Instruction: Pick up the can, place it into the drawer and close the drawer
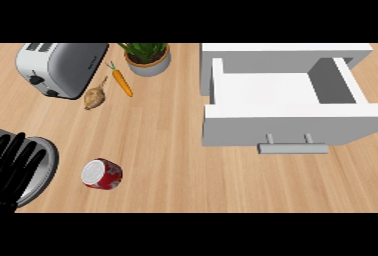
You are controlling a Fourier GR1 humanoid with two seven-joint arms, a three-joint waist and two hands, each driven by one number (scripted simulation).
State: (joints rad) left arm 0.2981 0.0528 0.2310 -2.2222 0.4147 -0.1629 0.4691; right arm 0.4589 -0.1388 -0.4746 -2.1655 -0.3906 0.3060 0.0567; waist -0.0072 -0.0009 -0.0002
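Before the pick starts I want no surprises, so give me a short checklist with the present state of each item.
1. Can within view and unobstructed: ok, it stands upright on the counter, nothing on top of it.
2. Drawer open to receive it: ok, pulled out and its inside looks bare.
3. Drawer handle free for closing: ok, nothing touches it.
4. Left hand free: ok, open at the view's left edge, holding nothing, apart from the can.
5. Right hand ready: cannot tell, it does not show.
6. Path from can to drawer: ok, the carrot and toaster sit well away from it.
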